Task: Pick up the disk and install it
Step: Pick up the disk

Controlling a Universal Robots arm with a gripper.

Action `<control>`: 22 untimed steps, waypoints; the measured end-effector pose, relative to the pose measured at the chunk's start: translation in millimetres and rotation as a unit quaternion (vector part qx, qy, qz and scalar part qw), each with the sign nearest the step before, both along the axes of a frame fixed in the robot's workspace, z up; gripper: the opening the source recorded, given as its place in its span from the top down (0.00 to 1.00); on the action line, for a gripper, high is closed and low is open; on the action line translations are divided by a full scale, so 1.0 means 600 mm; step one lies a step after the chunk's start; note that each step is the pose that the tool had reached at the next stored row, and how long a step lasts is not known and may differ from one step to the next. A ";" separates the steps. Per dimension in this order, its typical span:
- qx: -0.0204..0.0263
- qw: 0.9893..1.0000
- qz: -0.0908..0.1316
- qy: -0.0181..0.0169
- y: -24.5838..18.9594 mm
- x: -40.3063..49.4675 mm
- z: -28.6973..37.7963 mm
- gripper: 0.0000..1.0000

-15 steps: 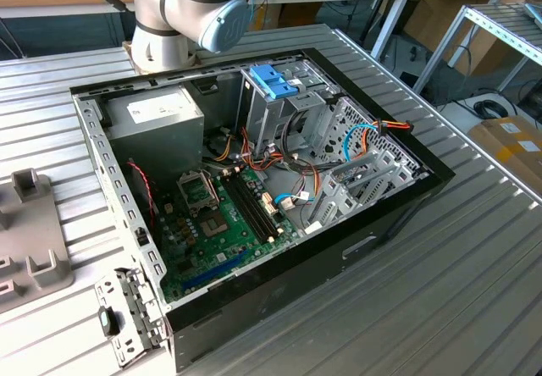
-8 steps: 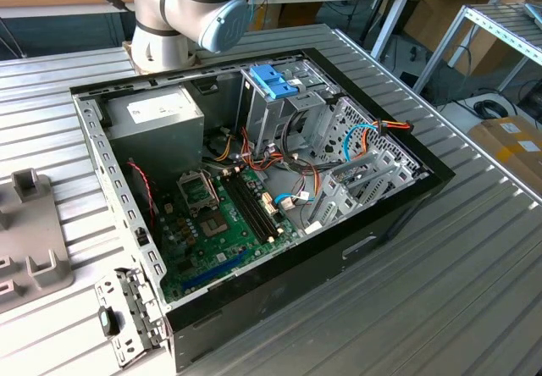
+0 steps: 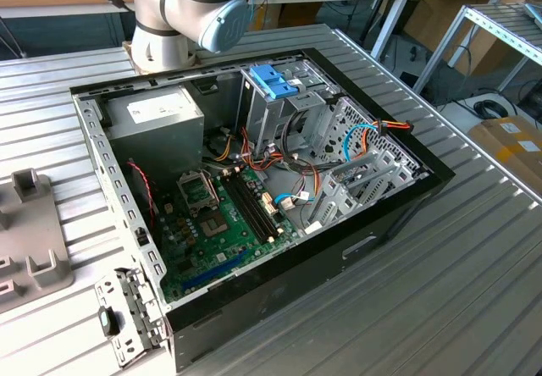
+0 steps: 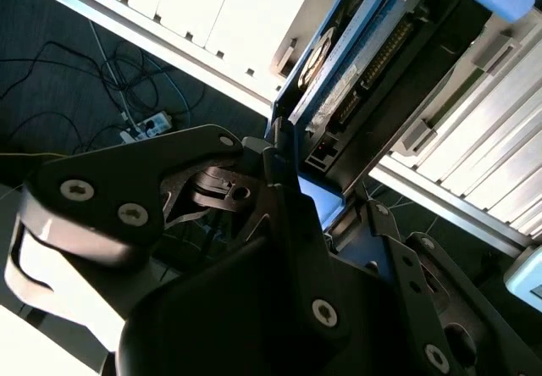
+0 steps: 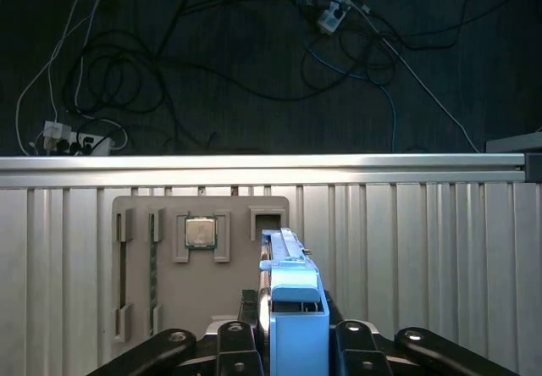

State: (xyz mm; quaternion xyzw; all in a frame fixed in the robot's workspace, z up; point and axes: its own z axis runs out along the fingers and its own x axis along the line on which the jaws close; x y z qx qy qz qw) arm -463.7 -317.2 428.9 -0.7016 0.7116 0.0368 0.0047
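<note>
We see the gripper (image 5: pixel 290 321) closed on the disk (image 5: pixel 284 253) across its blue-framed sides. We judge it stiff, fairly heavy and shock-sensitive.

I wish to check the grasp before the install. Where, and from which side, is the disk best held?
The disk is a thin slab, so probably grip its two broad flat faces near one end, coming in over the thin edge. Those faces are parallel, and the other end is left free. In the first wrist view the gripper is shut on it in this way.
</note>
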 end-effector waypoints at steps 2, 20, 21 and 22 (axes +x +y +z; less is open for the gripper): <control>0.000 1.000 0.000 0.000 0.0000 0.000 0.003 0.63; 0.000 1.000 0.000 0.000 0.0000 0.000 0.034 0.63; 0.000 1.000 0.000 0.000 0.0000 0.000 0.036 0.63; 0.000 1.000 0.000 0.000 0.0000 0.000 0.037 0.63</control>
